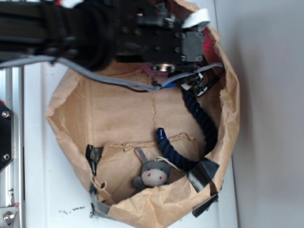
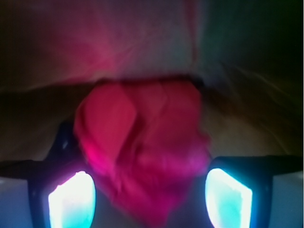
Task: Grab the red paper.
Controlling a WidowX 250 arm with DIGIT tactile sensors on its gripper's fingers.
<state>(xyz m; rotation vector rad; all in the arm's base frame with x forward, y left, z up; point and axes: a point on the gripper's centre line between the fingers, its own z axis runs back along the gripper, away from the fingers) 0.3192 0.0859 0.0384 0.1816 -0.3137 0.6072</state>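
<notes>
**Claw astride the red paper, squeeze not yet made**

Going left to right in my wrist view: my left finger pad [image 2: 71,199] glows pale at the bottom, the red paper [image 2: 142,147] fills the middle between the pads, and my right finger pad [image 2: 228,197] sits just off its far edge. So my claw [image 2: 149,199] stands apart, straddling the wad; I judge it not yet clamped, though blur hides whether either pad touches.

From outside, my arm [image 1: 95,33] covers the far side of the brown paper bag [image 1: 76,118]; only a sliver of red shows there at the right. The grey plush toy [image 1: 153,175] and blue rope [image 1: 199,123] lie nearer, well clear.

Next I should close squarely, then lift without snagging the bag wall. I can read no writing or labels.
</notes>
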